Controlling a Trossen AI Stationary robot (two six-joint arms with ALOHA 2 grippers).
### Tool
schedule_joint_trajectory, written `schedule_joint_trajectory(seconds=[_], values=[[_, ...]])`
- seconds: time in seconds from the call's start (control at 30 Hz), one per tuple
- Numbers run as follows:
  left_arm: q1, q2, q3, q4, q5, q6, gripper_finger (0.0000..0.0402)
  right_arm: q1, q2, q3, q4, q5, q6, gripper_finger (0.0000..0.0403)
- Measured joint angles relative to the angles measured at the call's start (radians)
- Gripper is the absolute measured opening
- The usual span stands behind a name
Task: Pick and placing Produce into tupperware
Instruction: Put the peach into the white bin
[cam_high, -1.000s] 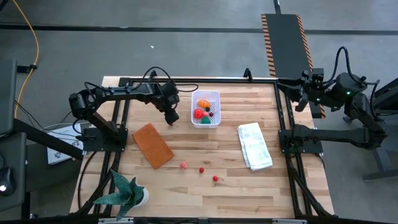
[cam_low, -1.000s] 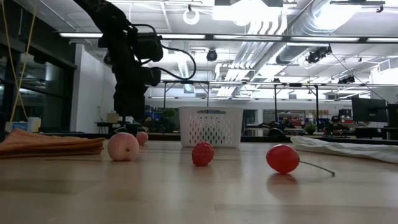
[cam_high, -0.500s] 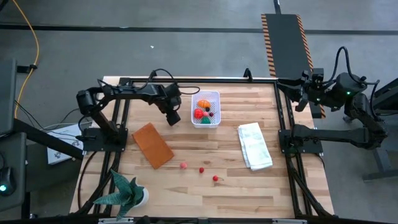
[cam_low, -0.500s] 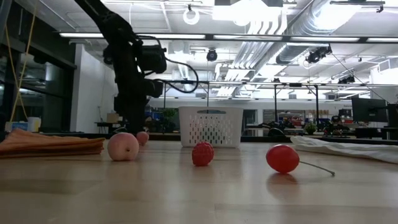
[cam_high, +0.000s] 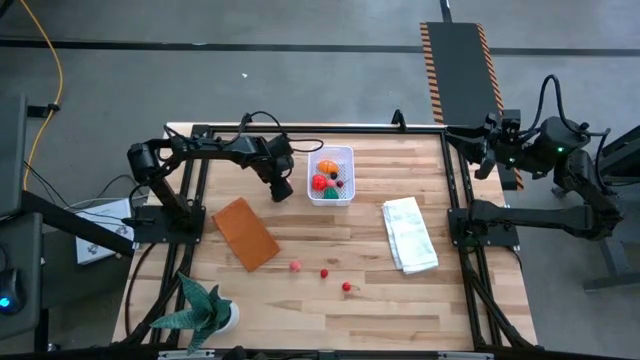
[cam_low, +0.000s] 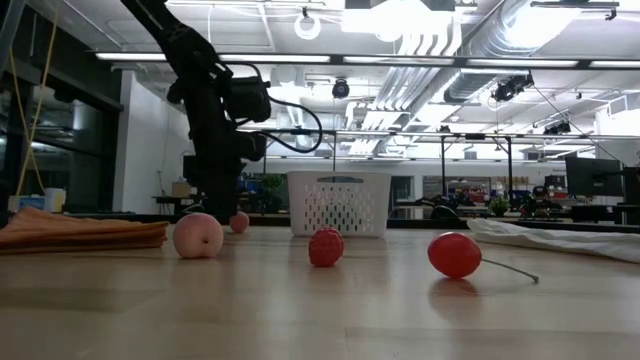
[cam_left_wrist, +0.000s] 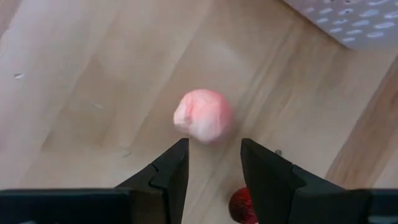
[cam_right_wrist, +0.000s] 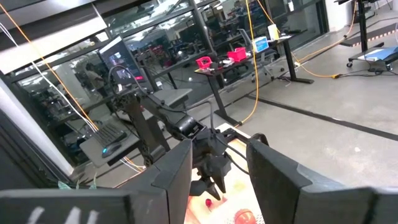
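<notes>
Looking straight down on my pale wooden slatted table (cam_high: 380, 190), I have the left gripper (cam_high: 283, 190) low over the boards just beside the small white perforated plastic tub (cam_high: 331, 175), on its left. Through the left wrist camera its two dark fingers (cam_left_wrist: 168, 171) stand apart with a clear gap and nothing between them, so it is part-open and empty. Just ahead of the fingertips a pale pink peach-like ball (cam_left_wrist: 203, 116) lies on the wood, and a dark red berry (cam_left_wrist: 244, 206) peeks out beside one finger.

The tub sits toward the far middle of the table and holds an orange piece (cam_high: 327, 166), a red tomato-like ball (cam_high: 320, 182), a green piece (cam_high: 330, 193) and a small dark berry (cam_high: 340, 184).

Three pieces lie loose on the near half of the table, well apart from the tub: a pink peach (cam_low: 198, 236), a red raspberry (cam_low: 325, 247) and a red cherry with a thin stem (cam_low: 456, 254).

My right gripper (cam_right_wrist: 217, 171) waits raised off the table's far right corner; its fingers are parted and hold nothing.

An orange-brown flat rectangular mat (cam_high: 245, 233) lies left of centre, a folded white cloth (cam_high: 409, 234) on the right, and a green spiky plant in a white pot (cam_high: 203, 309) at the near left corner.
</notes>
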Motion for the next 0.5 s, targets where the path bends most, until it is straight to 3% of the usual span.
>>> schedule_joint_trajectory(seconds=[0.5], values=[[0.000,0.000,0.000,0.072,0.009,0.003,0.0136,0.000,0.000,0.000,0.000,0.039,0.000,0.0144]])
